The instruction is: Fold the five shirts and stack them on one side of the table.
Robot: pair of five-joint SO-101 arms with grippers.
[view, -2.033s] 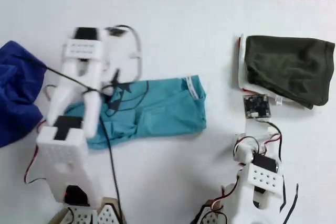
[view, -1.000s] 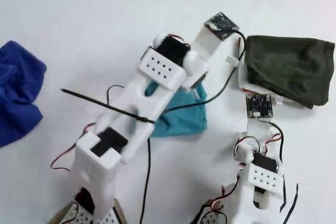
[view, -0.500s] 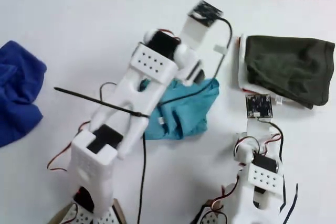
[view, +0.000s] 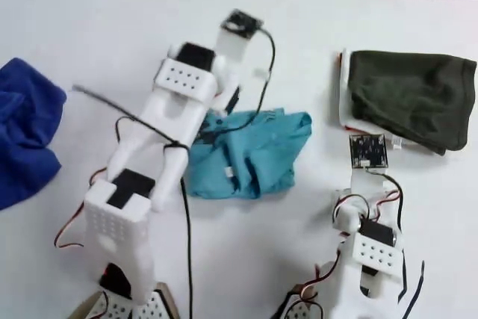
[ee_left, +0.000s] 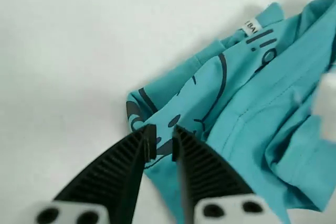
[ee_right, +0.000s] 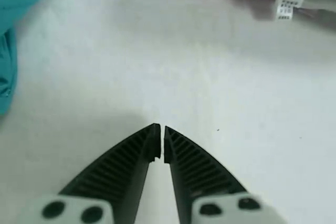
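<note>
Left arm over teal shirt; right arm folded at the table's near edge.
The left arm reaches diagonally across the table. The left gripper, fingers slightly apart, hangs over the printed edge of the crumpled teal shirt at mid-table. The right gripper is closed, empty, over bare tabletop. A folded dark green shirt lies at the right.

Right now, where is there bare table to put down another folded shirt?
Free: the far strip of table behind the left arm, between the blue shirt and green shirt; also the near patch in front of the teal shirt, between the two arms. Crowded: the right side, around the green shirt and right arm.
</note>
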